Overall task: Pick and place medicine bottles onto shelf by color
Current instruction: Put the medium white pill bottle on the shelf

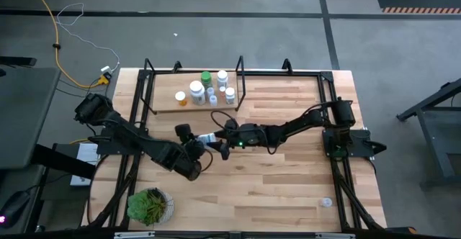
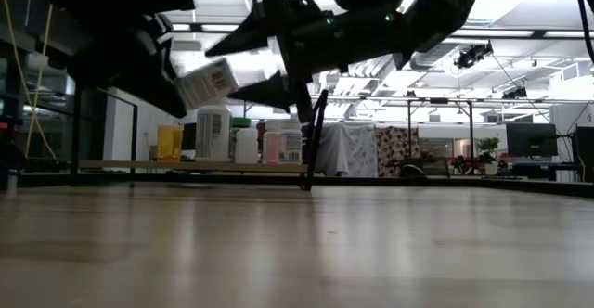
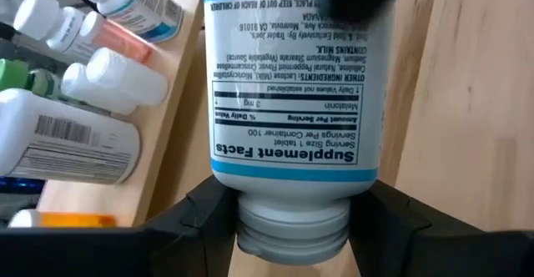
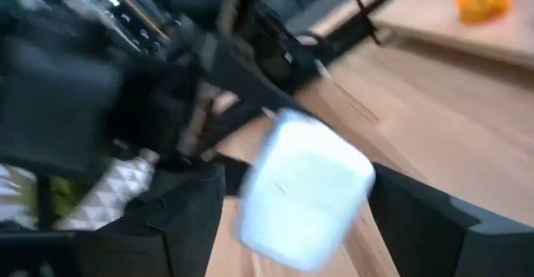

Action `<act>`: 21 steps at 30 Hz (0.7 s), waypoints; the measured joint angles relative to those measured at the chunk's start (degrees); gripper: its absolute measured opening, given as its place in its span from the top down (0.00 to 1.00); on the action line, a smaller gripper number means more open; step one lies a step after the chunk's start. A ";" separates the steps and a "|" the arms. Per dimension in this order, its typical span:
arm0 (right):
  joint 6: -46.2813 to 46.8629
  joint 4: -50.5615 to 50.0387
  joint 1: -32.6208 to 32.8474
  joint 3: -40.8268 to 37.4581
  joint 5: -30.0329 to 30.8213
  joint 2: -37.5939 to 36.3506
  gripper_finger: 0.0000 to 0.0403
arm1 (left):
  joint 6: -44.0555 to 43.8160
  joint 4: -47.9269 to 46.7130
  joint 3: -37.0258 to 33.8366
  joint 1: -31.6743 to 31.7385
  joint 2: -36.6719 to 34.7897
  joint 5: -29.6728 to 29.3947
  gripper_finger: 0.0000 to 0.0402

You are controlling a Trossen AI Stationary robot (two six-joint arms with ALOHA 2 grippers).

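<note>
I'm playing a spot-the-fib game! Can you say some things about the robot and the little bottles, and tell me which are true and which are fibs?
1. The left gripper holds a white bottle by its cap end. True.
2. That bottle stands on the table. False: it is up in the air, tilted.
3. The right gripper has its fingers on either side of the same bottle. True.
4. The shelf is bare. False: several bottles stand on it, including a green bottle and an orange bottle.

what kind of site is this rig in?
Probably an open lab or workshop floor, not a home: bare grey concrete floor around the table, a yellow cable trailing across it, and ceiling strip lights over benches behind.
</note>
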 joint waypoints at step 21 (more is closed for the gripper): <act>0.21 -1.71 -0.01 0.02 0.24 -0.03 0.60 | 12.58 4.19 2.27 0.56 0.00 1.81 0.50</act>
